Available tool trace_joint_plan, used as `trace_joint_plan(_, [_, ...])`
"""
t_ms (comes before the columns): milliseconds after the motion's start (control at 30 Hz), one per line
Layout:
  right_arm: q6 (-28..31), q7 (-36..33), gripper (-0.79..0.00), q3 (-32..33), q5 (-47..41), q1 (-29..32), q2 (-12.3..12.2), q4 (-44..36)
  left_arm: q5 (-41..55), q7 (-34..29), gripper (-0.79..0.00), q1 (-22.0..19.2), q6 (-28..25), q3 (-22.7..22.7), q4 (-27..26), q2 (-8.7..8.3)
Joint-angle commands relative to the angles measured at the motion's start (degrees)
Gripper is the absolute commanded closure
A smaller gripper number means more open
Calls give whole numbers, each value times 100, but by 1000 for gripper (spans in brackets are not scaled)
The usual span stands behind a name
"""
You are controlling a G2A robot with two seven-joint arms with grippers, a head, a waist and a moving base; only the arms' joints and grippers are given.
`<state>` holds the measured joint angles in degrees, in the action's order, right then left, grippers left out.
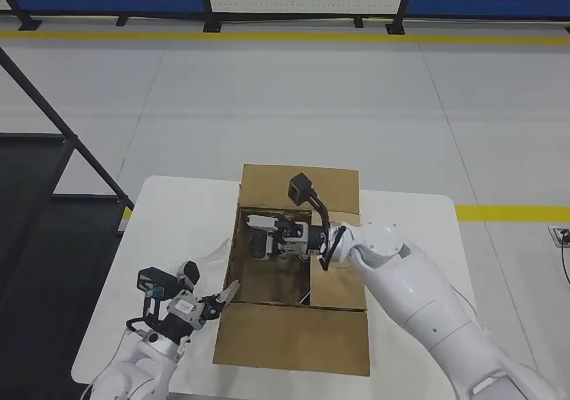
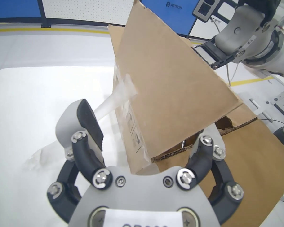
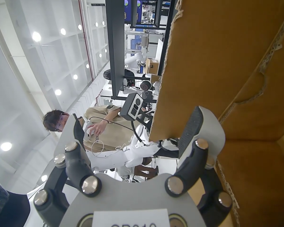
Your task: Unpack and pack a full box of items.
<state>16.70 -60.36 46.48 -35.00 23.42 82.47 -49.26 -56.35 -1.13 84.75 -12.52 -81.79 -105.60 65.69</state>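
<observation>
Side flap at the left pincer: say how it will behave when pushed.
The flap likely swings stiffly about its crease: it looks like flat corrugated board. Its ragged hinge corner may tear. The box might slide on the smooth table.

Table (image 1: 405, 215): white, the one I work at.
On it: box (image 1: 295, 350), brown cardboard, flaps open, near middle.
</observation>
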Motion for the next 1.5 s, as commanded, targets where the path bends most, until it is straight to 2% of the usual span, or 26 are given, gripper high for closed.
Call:
trace_joint_plan(0, [45,-61,-785,101,-9,23,-27,-13,92,15,-785,27,-3,-80,3,-1])
trace_joint_plan(400, [216,-376,-785,1087,355,508,-433,-492,542,131,-785,349,-55,-735,-97,-24])
trace_joint_plan(667, [83,-605,-785,1745,544,985,-706,-1039,658,-3,-785,427,-51,-1079,188,-41])
trace_joint_plan(1000, [165,-1340,-785,2597,558,1782,-1031,-2098,573,-212,-785,281,-21,-1133,696,-42])
trace_joint_plan(1167, [155,-1435,-785,3031,619,2243,-1174,-2697,390,-188,-785,169,103,-1092,947,-34])
trace_joint_plan(1467, [28,-1604,-785,3426,459,2577,-1317,-2982,24,-411,-785,98,-179,-1034,1151,-57])
